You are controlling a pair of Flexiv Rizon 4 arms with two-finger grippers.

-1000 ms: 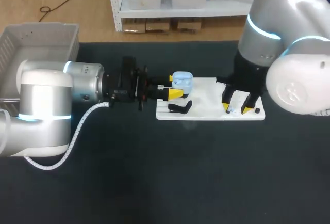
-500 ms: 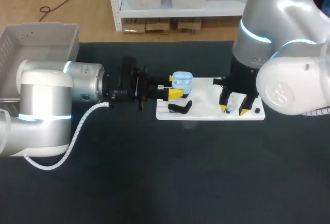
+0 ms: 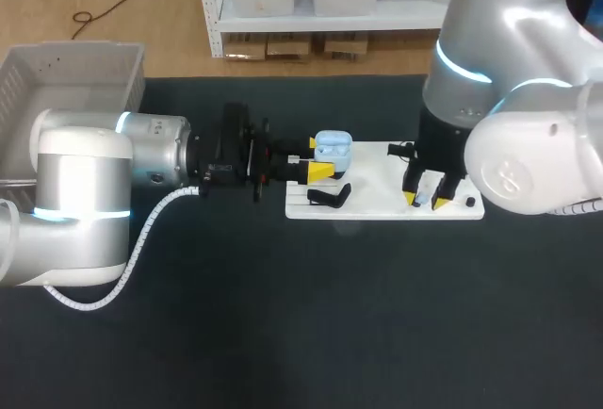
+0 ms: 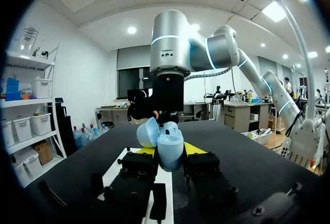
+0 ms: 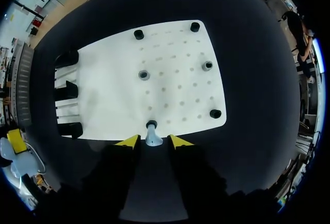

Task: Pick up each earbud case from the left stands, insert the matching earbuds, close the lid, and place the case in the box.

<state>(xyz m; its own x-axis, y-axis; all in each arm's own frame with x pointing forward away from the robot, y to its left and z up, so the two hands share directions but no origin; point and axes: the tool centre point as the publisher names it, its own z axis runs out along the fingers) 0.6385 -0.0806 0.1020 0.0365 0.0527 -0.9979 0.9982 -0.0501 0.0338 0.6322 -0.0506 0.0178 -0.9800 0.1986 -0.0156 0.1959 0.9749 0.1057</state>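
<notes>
Right wrist view: we find the earbud [image 5: 151,132] between our right gripper's [image 5: 154,141] released jaws, six o'clock; left gripper [image 4: 170,150] grasps the case [image 4: 169,140].

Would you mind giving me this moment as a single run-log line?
left gripper: shut on open blue earbud case | right gripper: open, straddling earbud on white board

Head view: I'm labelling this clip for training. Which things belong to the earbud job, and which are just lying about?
Job in hand:
- open blue earbud case, held in the left claw
- earbud, between the fingers of the right claw
- white stand board
- grey box

Lying about, not in use:
- empty black stand
- black pegs on the board
</notes>
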